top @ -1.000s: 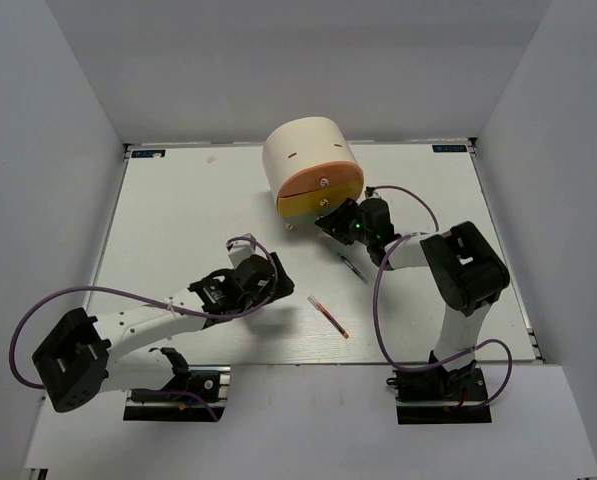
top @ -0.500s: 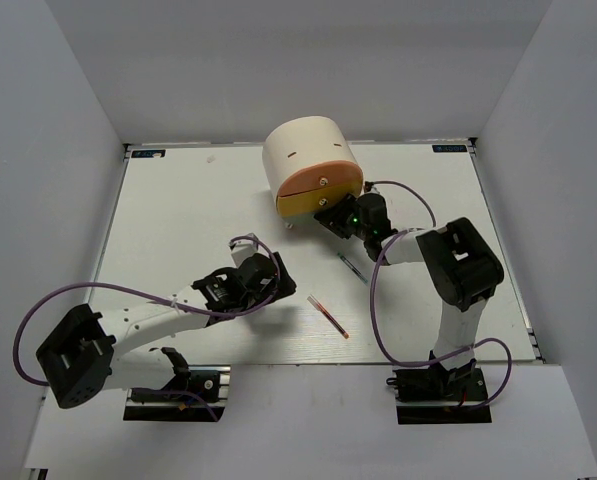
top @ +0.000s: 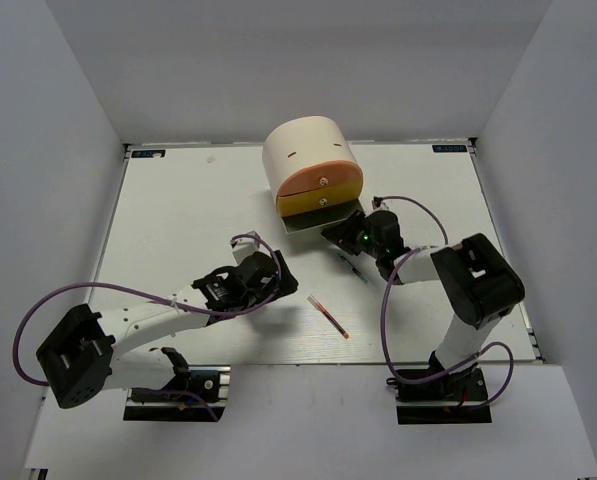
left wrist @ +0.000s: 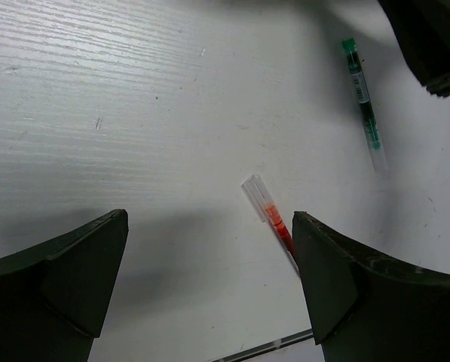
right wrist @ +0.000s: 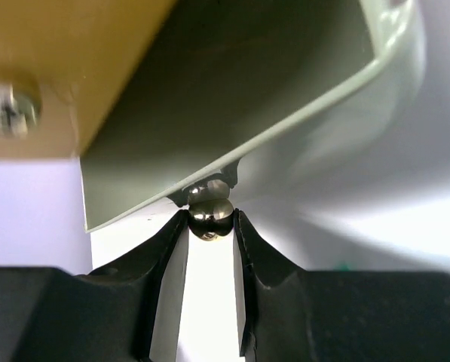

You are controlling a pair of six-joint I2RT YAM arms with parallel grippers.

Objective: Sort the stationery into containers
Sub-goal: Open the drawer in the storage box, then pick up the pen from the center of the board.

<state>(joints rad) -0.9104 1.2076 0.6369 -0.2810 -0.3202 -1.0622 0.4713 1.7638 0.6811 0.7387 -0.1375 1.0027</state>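
**A:** What are you holding?

**B:** My right gripper [right wrist: 212, 230] is pinched on the small knob [right wrist: 212, 210] of the grey-green drawer [top: 313, 222], one jaw on each side. The knob is a shiny metal ball. The drawer is the lowest of three in the cream cabinet [top: 303, 155], which has a rounded top. Its front is smooth and thin-walled, and it stands partly out.

**A:** Which way does it need to go?

**B:** It slides from the cabinet toward my right arm's base, so I would pull straight back along that line. The inside is too dark for me to tell whether anything lies in it.

**A:** And your other arm?

**B:** My left gripper [left wrist: 209, 279] hangs spread wide and empty over the white, finely grained table [left wrist: 96, 90]. The red pen [left wrist: 273, 225] lies flat just below it, close to one finger. It has a slim clear barrel, and its long axis runs diagonally across my opening.

**A:** Anything else out there?

**B:** The green pen [left wrist: 362, 98] is thin and lies flat too. It sits beyond the red one, just beside my right gripper. I judge the left arm better placed for the red pen, once my wrist turns square across its barrel.
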